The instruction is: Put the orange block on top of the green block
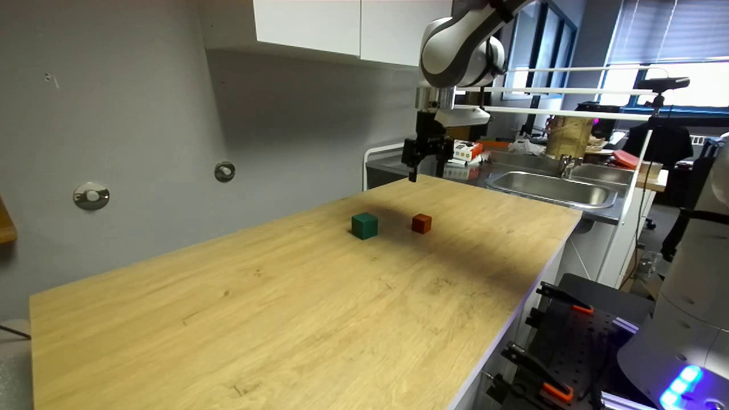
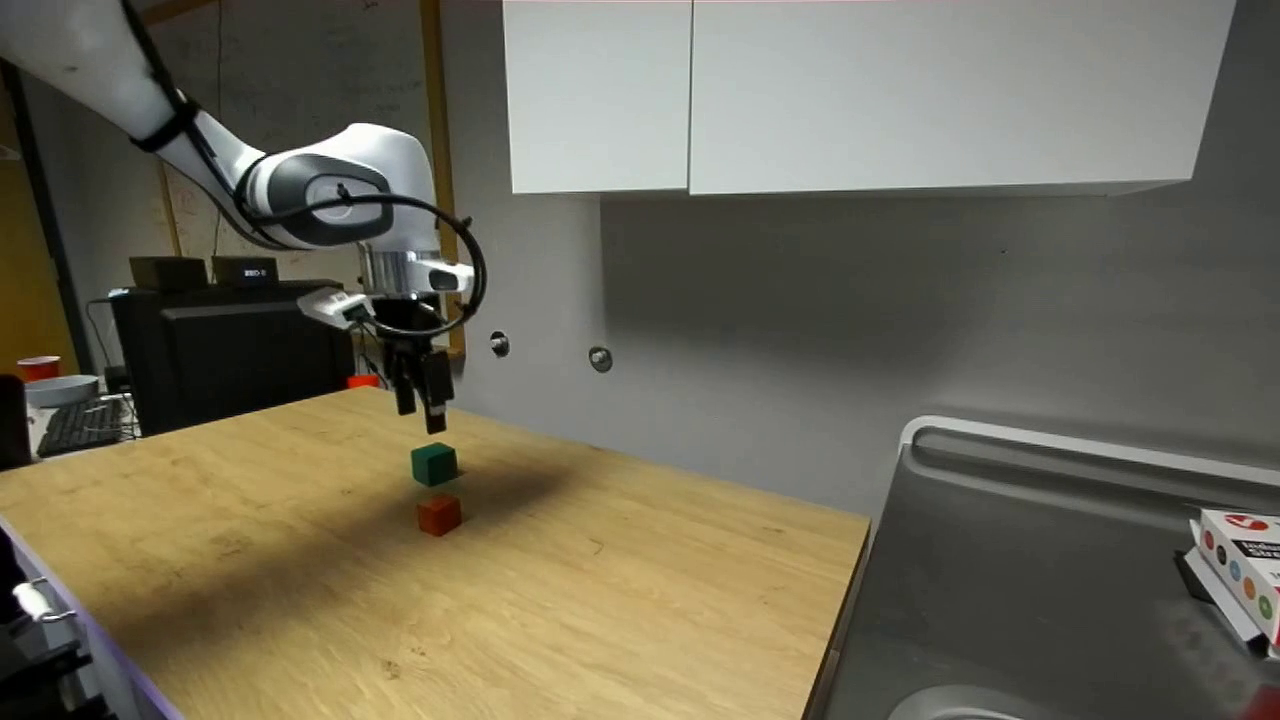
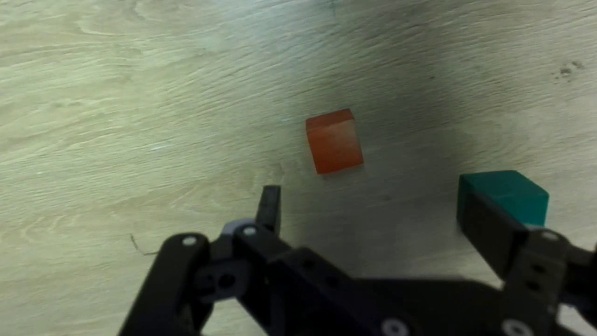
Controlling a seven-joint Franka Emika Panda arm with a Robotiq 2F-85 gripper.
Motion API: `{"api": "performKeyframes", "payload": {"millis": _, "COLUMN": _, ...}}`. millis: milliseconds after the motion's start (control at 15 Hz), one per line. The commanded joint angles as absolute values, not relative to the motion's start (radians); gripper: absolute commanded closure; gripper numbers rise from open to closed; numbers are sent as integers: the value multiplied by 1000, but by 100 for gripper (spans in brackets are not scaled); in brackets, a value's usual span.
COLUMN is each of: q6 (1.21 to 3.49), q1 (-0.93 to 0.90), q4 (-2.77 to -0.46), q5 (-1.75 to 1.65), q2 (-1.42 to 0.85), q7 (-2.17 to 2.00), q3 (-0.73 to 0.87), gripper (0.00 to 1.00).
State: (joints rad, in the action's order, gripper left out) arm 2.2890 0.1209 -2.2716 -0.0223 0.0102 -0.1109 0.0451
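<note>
Plainly, jaws gape, clear of orange block (image 3: pixel 335 145) and green block (image 3: pixel 517 196); box lettering (image 2: pixel 1260 551) blurred

Probably a lab: a robot arm (image 2: pixel 345 165), a camera (image 1: pixel 662 84) on a stand and a keyboard (image 2: pixel 82 427) share the room with a kitchen-like sink (image 1: pixel 547 188), tap (image 1: pixel 565 163) and wall cupboards (image 2: pixel 950 90).

White cabinet (image 2: pixel 850 95) on grey wall (image 1: pixel 131 131). Steel sink (image 1: pixel 549 187) near wooden table (image 1: pixel 273 307).
</note>
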Motion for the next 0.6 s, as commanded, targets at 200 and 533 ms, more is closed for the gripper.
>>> {"api": "performKeyframes", "payload": {"millis": 200, "q6": 2245, "q1": 111, "q4": -2134, "q5": 108, "q2": -204, "q7": 14, "q3": 52, "gripper": 0}}
{"api": "performKeyframes", "payload": {"millis": 533, "q6": 2194, "q1": 136, "q4": -2064, "q5": 137, "q2": -321, "q7": 62, "q3": 56, "gripper": 0}}
